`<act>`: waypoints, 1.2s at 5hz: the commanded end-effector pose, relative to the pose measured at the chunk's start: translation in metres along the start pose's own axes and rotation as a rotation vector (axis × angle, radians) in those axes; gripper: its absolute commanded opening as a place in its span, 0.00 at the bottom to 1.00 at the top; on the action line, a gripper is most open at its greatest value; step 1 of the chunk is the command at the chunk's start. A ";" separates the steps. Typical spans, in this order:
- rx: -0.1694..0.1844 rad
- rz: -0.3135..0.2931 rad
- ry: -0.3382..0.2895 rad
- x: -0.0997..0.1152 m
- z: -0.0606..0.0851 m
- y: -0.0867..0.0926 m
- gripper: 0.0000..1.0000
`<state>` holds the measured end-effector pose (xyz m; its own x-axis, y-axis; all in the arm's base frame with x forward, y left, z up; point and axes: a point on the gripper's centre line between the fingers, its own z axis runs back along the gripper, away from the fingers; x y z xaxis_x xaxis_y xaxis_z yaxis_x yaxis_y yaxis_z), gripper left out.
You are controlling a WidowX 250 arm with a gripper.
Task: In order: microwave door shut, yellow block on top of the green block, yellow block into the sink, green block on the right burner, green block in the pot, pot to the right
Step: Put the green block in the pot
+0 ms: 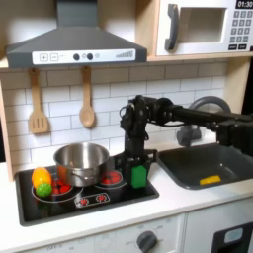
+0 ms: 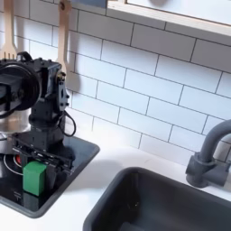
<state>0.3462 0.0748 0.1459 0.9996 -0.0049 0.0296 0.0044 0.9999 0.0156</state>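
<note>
The green block (image 1: 138, 176) (image 2: 34, 177) stands at the right edge of the right burner (image 1: 111, 180), low over the black cooktop (image 1: 119, 198). My gripper (image 1: 136, 164) (image 2: 41, 161) comes straight down onto it, with the fingers hugging the block's top on both sides. To the first exterior view's left sits the steel pot (image 1: 81, 160), behind the left ring. The yellow block (image 1: 210, 180) lies in the sink (image 1: 188, 168) (image 2: 162, 203). Up at the right, the microwave door (image 1: 203, 28) is flush with its case.
An orange-yellow toy fruit with a green part (image 1: 42, 180) lies at the cooktop's left end. Two wooden utensils (image 1: 87, 107) hang on the tiled wall under the hood. The dark faucet (image 2: 212, 153) arches over the sink. The arm (image 1: 198, 117) reaches in from the first exterior view's right.
</note>
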 end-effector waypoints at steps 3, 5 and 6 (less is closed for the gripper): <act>0.043 0.077 -0.118 0.019 0.053 0.034 0.00; 0.094 0.112 -0.156 0.025 0.057 0.051 0.00; 0.113 0.121 -0.172 0.031 0.051 0.057 0.00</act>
<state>0.3758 0.1302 0.2012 0.9715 0.1002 0.2148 -0.1268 0.9854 0.1135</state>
